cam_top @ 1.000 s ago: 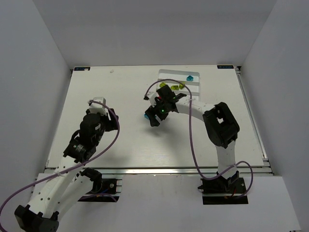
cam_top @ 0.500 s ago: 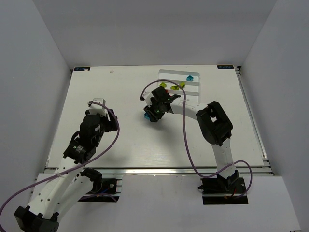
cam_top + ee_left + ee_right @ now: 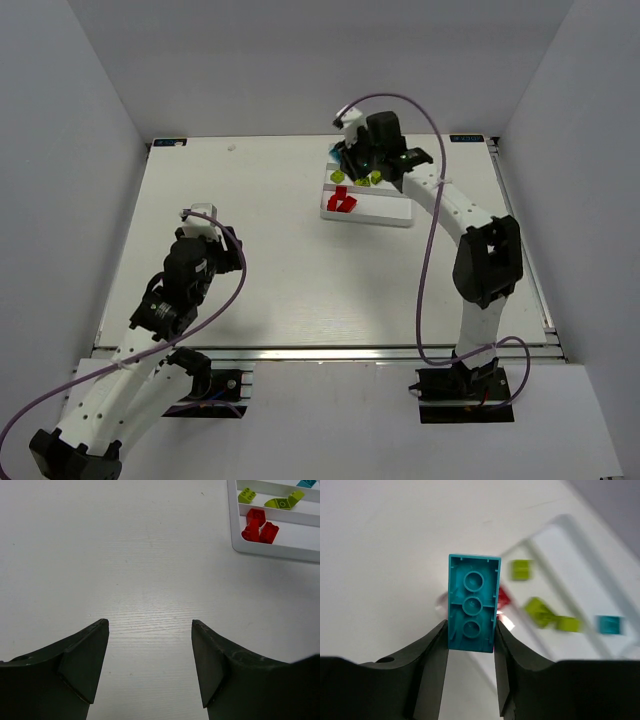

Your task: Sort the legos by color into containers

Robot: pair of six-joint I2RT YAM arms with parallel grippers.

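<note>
The right gripper (image 3: 471, 630) was clamped on a cyan brick (image 3: 472, 602), gripping its long sides, with the hollow underside facing the wrist camera. From above, it hung over the far left corner of the white tray (image 3: 365, 217). Three red bricks (image 3: 342, 201) lay touching at the left end of the near compartment, yellow-green bricks (image 3: 376, 178) lay in the middle one, and a second cyan brick (image 3: 609, 624) lay in the far one. The left gripper (image 3: 150, 630) stood wide open and empty over the table (image 3: 260, 260), well apart from the tray's left rim.
</note>
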